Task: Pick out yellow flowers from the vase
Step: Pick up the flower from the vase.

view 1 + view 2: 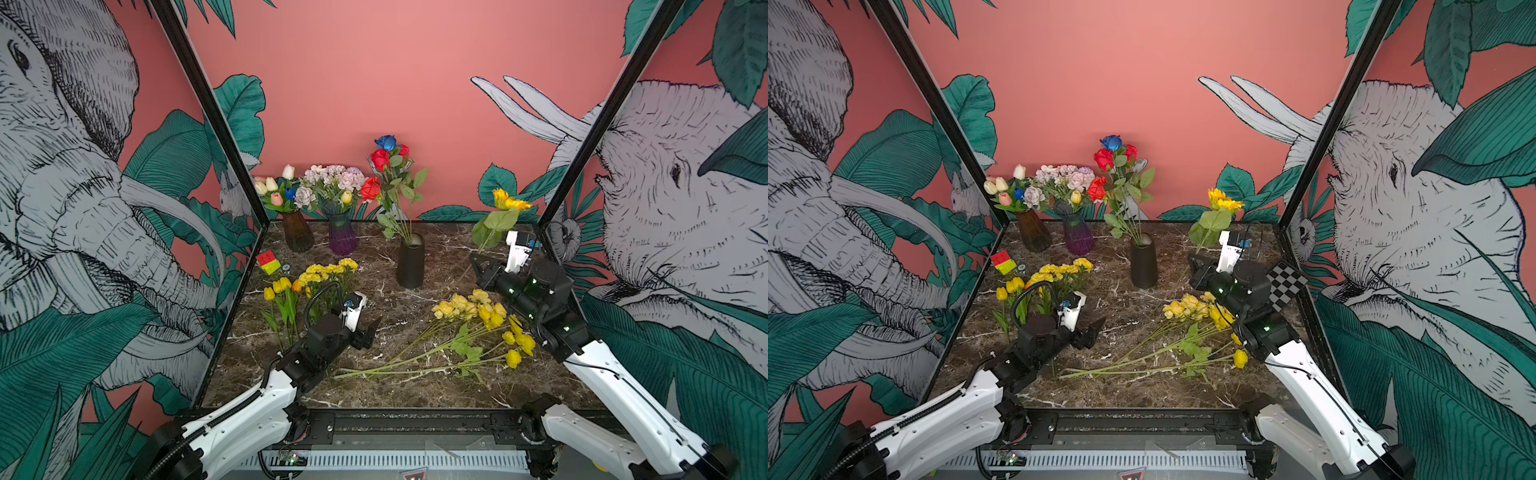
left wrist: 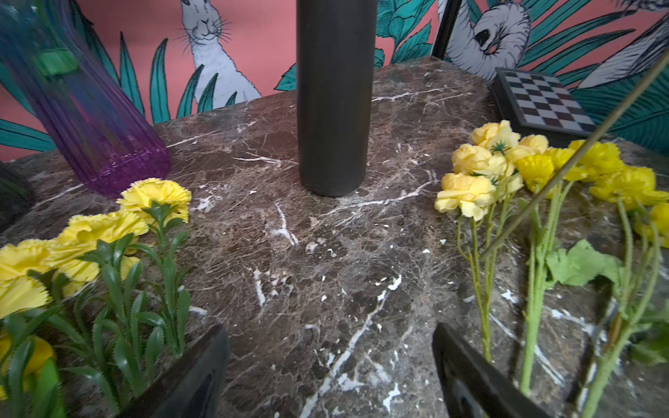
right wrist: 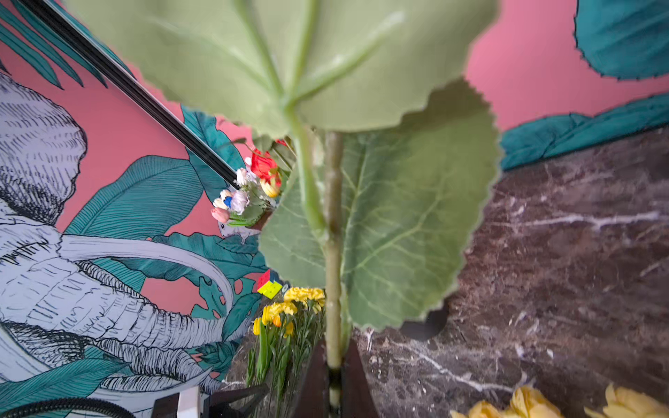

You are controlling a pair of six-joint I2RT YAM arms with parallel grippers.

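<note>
Its own leaves (image 3: 398, 217) sit below the right hand's (image 3: 335, 365) yellow flower (image 3: 333, 260).

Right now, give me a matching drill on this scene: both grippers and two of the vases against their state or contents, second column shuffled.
Column A:
1. left gripper
2. right gripper
3. black vase
4. purple vase

Column B:
a. holds lilac-white clusters
b. open, holding nothing
c. holds red roses and a blue rose
d. shut on the stem of a yellow flower

Pairs: 1-b; 2-d; 3-c; 4-a
</note>
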